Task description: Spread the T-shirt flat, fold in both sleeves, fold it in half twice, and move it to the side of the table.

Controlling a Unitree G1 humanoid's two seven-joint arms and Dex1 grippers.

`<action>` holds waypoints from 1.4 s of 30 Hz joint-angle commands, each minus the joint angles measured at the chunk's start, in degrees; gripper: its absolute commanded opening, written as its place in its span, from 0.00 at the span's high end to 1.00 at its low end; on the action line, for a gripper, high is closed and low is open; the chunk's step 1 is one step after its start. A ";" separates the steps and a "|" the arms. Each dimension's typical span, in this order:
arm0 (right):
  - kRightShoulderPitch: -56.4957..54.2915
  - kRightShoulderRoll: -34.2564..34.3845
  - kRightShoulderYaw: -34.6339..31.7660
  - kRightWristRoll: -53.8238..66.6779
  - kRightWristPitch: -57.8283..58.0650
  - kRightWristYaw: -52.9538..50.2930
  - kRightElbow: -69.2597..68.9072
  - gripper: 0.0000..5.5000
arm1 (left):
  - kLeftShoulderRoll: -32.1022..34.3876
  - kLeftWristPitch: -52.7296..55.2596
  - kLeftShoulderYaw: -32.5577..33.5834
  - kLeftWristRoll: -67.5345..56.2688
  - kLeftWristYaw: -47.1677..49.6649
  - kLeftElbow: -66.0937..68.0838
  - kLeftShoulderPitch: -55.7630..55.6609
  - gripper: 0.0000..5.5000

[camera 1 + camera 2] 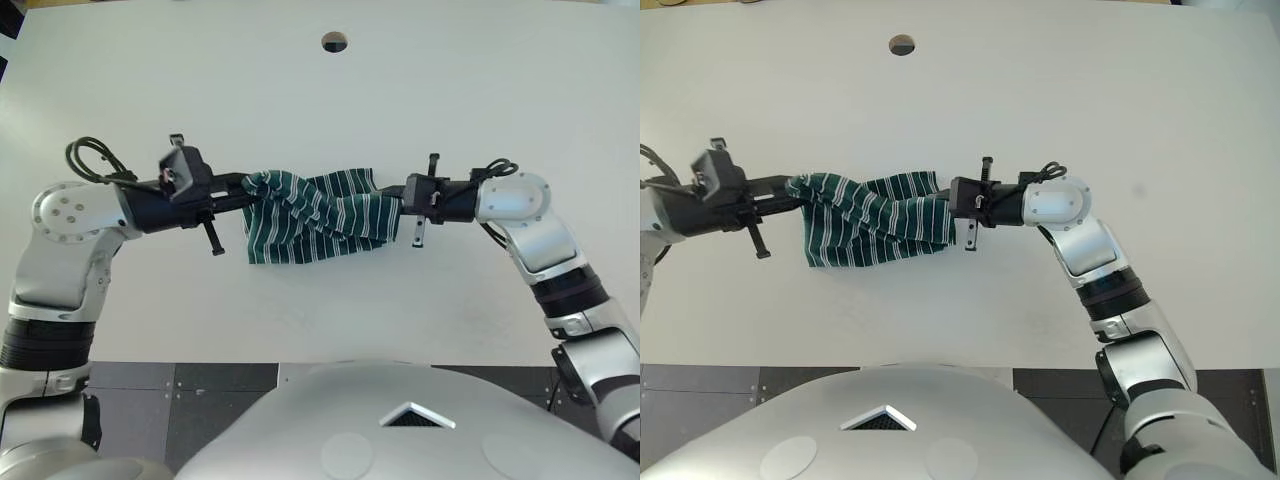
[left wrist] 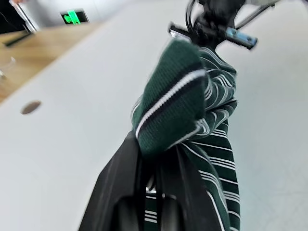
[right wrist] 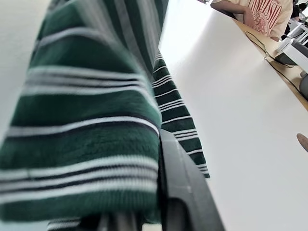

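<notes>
Now I see my left gripper [image 1: 245, 190] and right gripper [image 1: 392, 197] each clamped on one end of the bunched green-striped T-shirt [image 1: 315, 215], mid-tabletop [image 1: 450, 90].

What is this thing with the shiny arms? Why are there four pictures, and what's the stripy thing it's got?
It is a robot with two arms. Two pictures come from cameras in its head, looking down over a white table. The other two come from cameras on its wrists, so everything looks very close. The stripy thing is a green and white T-shirt. Each arm ends in a pincher. The left gripper pinches one end and the right gripper the other, so the shirt hangs bunched up between them.
</notes>
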 commanded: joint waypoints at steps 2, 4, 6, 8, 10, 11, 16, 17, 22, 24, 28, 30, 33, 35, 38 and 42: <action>-2.74 3.30 -2.03 -0.49 2.34 -2.93 4.38 0.77 | -0.82 1.41 -0.67 6.26 2.11 5.42 -1.48 0.86; -3.02 4.39 -3.31 1.10 5.52 -3.23 5.30 0.70 | -0.99 1.22 -0.28 9.00 3.46 8.83 -2.42 0.79; -2.76 5.95 -4.83 4.33 11.89 -2.89 4.85 0.61 | -1.60 -0.30 -0.47 12.78 5.54 12.56 -3.83 0.71; -2.79 7.26 -5.84 5.67 17.82 -4.07 5.31 0.57 | -2.98 -0.01 -0.97 15.25 7.63 14.50 -6.04 0.65; -2.40 7.81 -5.23 5.07 20.35 -4.65 5.16 0.57 | -4.20 2.14 -0.13 15.37 8.97 15.81 -7.81 0.60; -2.18 8.09 -4.99 4.93 21.38 -4.96 4.64 0.57 | -4.73 3.49 0.49 14.71 9.16 16.21 -8.35 0.60; -4.14 13.24 -9.46 7.92 31.83 -11.88 6.13 0.57 | -8.21 14.36 4.49 9.17 11.05 19.64 -11.77 0.60; -5.04 14.41 -11.05 8.64 33.76 -13.71 7.18 0.57 | -8.96 16.01 5.02 8.85 11.94 20.92 -12.50 0.60; -9.44 18.71 -19.82 13.86 43.34 -21.26 10.05 0.57 | -11.51 19.66 7.35 9.24 16.76 25.94 -14.86 0.60; -10.19 19.03 -21.54 15.08 45.43 -22.49 9.82 0.57 | -12.08 18.42 7.95 9.13 16.92 25.47 -14.56 0.60; -10.97 18.11 -21.53 12.89 43.14 -24.49 10.40 0.57 | -11.91 9.33 5.81 12.02 14.53 19.06 -10.87 0.60; -10.82 17.12 -20.10 9.78 37.55 -25.30 10.31 0.57 | -11.47 0.88 3.50 15.72 13.72 14.88 -8.25 0.60; -7.55 15.51 -15.74 7.14 23.16 -19.38 3.16 0.57 | -11.76 -13.38 1.78 19.09 12.23 8.35 -4.46 0.60; -4.57 13.09 -10.78 4.13 9.60 -13.83 -2.28 0.57 | -11.85 -24.81 0.78 22.11 12.24 5.37 -2.43 0.60; -2.77 9.24 -3.94 -4.67 -8.84 -11.62 -4.34 0.57 | -9.35 -42.56 -3.79 36.17 15.26 7.01 -1.11 0.60; -3.84 8.62 0.94 -13.96 -19.45 -14.51 -0.96 0.57 | -7.13 -53.96 -6.37 50.58 20.77 13.52 -2.25 0.60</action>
